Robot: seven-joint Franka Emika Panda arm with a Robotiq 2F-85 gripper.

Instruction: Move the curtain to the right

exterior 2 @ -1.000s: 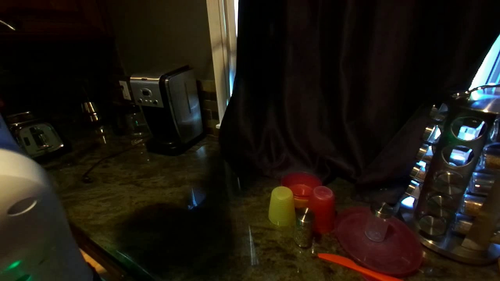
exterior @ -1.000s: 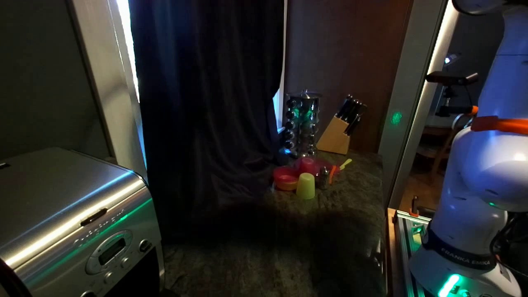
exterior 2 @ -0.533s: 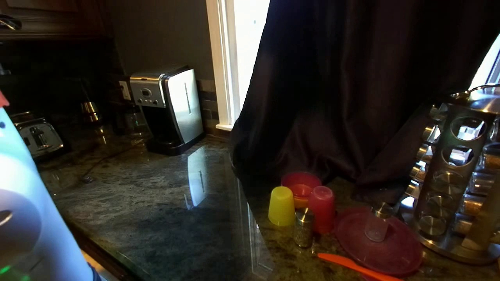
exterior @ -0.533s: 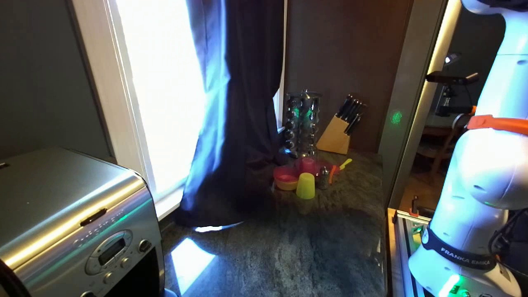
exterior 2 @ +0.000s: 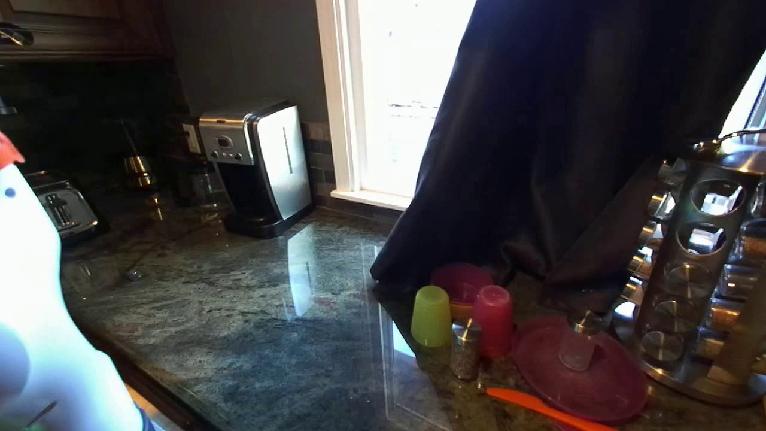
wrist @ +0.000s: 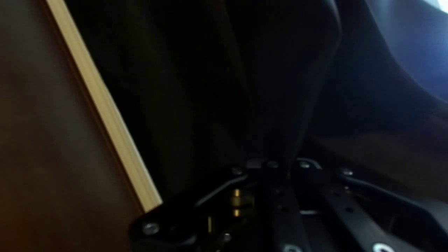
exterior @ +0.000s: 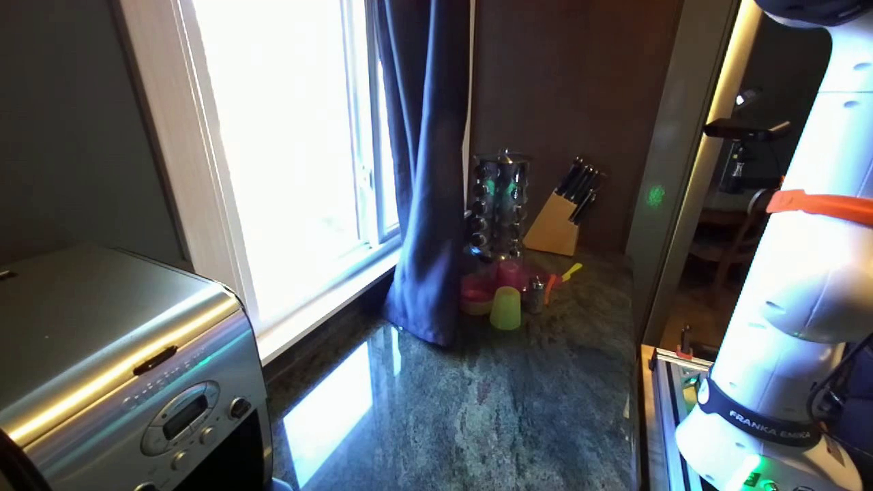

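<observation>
The curtain [exterior: 426,170] is a dark navy drape bunched at the right side of the bright window in an exterior view. The curtain [exterior 2: 538,143] also covers the window's right part in an exterior view, its lower left corner spread over the counter beside the red bowl. In the wrist view my gripper [wrist: 288,168] is dark and its jaws are close together. Folds of the curtain [wrist: 217,87] run down into the jaws, so it is shut on the fabric. The gripper is out of frame in both exterior views; only parts of the arm show there.
A metal coffee maker [exterior: 170,361] stands left. Near the curtain's lower edge stand a yellow-green cup [exterior 2: 431,316], a red cup [exterior 2: 494,320], a red bowl [exterior 2: 461,281], a shaker [exterior 2: 465,350] and a spice rack [exterior 2: 682,269]. A knife block [exterior: 551,225] stands behind.
The curtain has been drawn from across the whole window to its right side. Bright window and sill are now exposed, and the counter is lit. The arm has shifted slightly.
</observation>
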